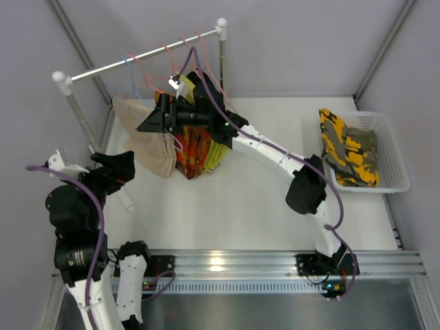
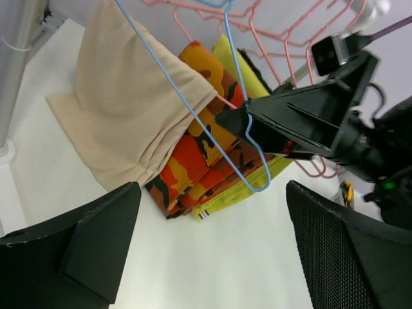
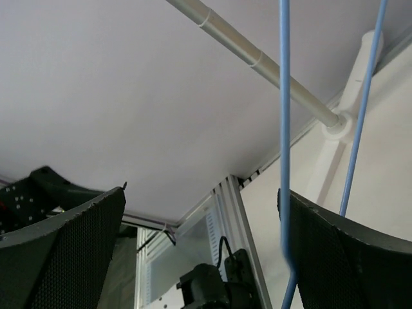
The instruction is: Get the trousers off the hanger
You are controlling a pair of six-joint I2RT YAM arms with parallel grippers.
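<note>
Left gripper (image 2: 212, 193), at 8 o'clock on the table (image 1: 234, 199): jaws fully apart, nothing between the fingers. It points toward the hanging garments and is well apart from them. Rail (image 1: 137, 58), at 11 o'clock: carries the hanger (image 2: 261, 187) and several pink hangers (image 2: 277, 38). The hanger is bare; its blue wire hangs in front of the beige garment (image 1: 148, 144) and the orange-red garment (image 1: 192, 155), both of which hang from the rail with their lower ends clear of the table. Right gripper (image 1: 152, 117), at 11 o'clock, raised beside the rail at the hanger: jaws wide apart, nothing clamped. In the right wrist view one strand of the blue wire runs between the fingers, close to the right-hand one; contact cannot be determined. Basket (image 1: 392, 158), white, at 3 o'clock on the table: contains the trousers (image 1: 350, 148), lying loosely folded with one end draped over the far-left rim, well apart from the hanger and both grippers.
</note>
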